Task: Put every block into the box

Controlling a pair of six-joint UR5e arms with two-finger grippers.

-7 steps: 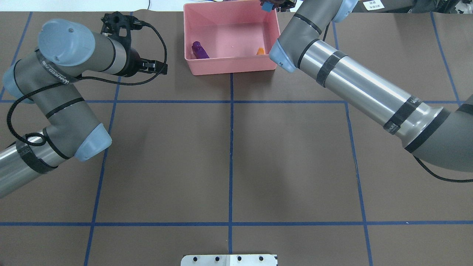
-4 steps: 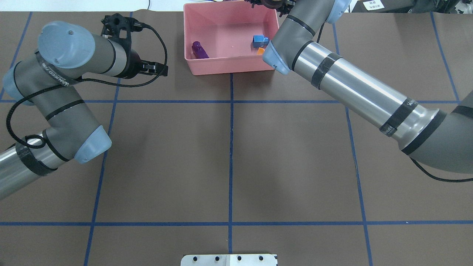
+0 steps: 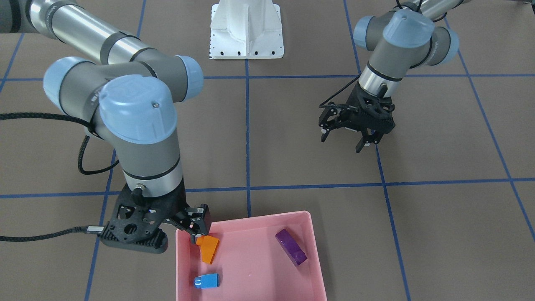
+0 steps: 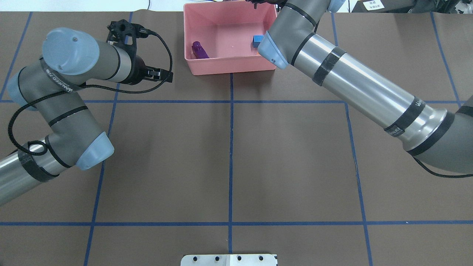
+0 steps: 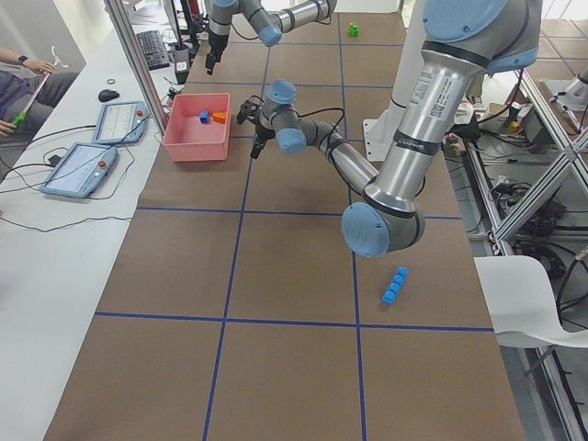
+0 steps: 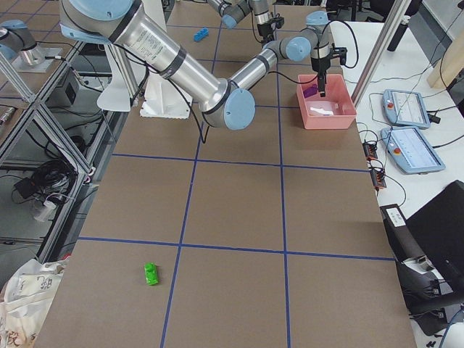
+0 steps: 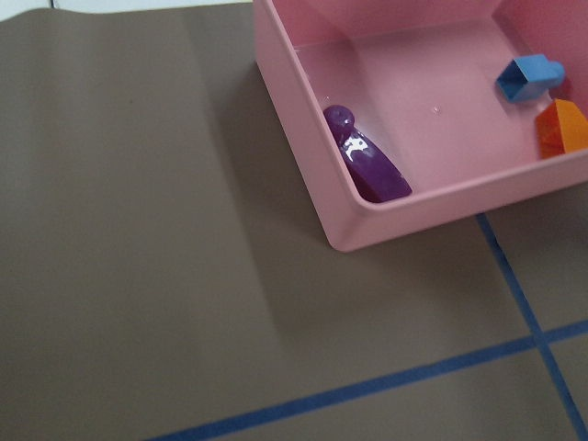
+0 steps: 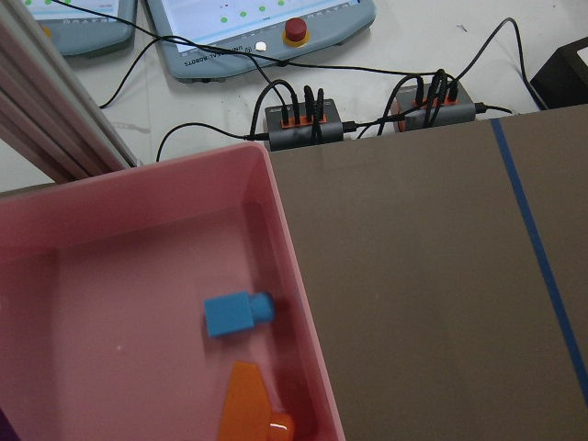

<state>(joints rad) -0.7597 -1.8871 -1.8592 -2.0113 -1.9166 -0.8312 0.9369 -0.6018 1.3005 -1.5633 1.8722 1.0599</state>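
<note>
Three of the five blocks lie in the pink box (image 3: 250,218), so the task is a little over half done. The step in hand looks like the end of a drop. The right gripper (image 3: 198,234) hangs over the box's corner, just above the orange sloped block (image 3: 208,248); it looks spread and holds nothing. The left gripper (image 3: 343,140) hovers above bare tabletop (image 4: 166,159) beside the box, fingers wide apart and empty.

The next move calls for fetching one of the two blocks that are well away from the box. The long blue four-stud block (image 5: 394,285) lies out beyond the robot's left side, and the green two-stud block (image 6: 151,273) lies far out on its right. Each probably suits the arm on its own side, which would have to swing back a long way.

In the box, the purple oblong block (image 3: 291,246) lies on its side against one wall. The small blue one-stud block (image 3: 207,280) is tipped over near the orange one, not touching it.
</note>
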